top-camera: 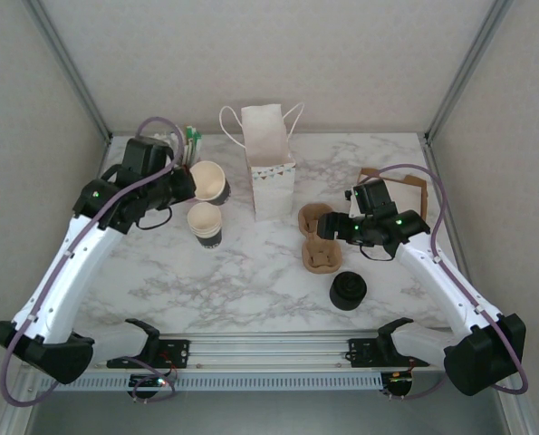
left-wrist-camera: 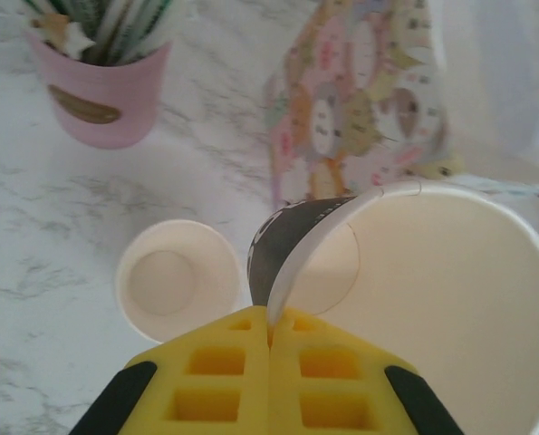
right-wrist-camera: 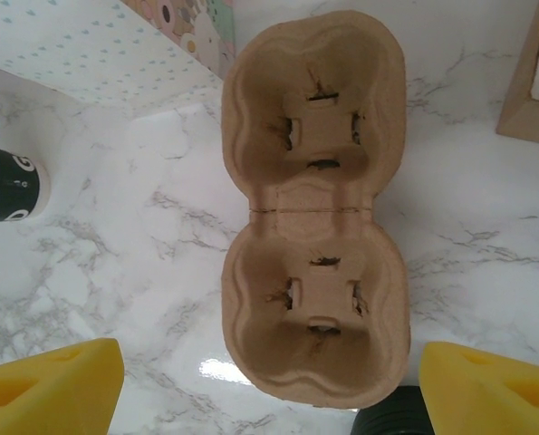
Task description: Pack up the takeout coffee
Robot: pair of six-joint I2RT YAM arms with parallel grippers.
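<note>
Cup (left-wrist-camera: 432, 299) in left claw (left-wrist-camera: 269, 328), lettering illegible

No text confirmed legible. The dark-banded cup (right-wrist-camera: 6, 186) at the left edge of the right wrist view carries small white marks, possibly a "G", too cropped to read. The pink pot (left-wrist-camera: 115, 122) bears a brown oval label (left-wrist-camera: 86, 106) with blurred lettering. The gift bag (left-wrist-camera: 360, 100) print shows cartoon figures.
</note>
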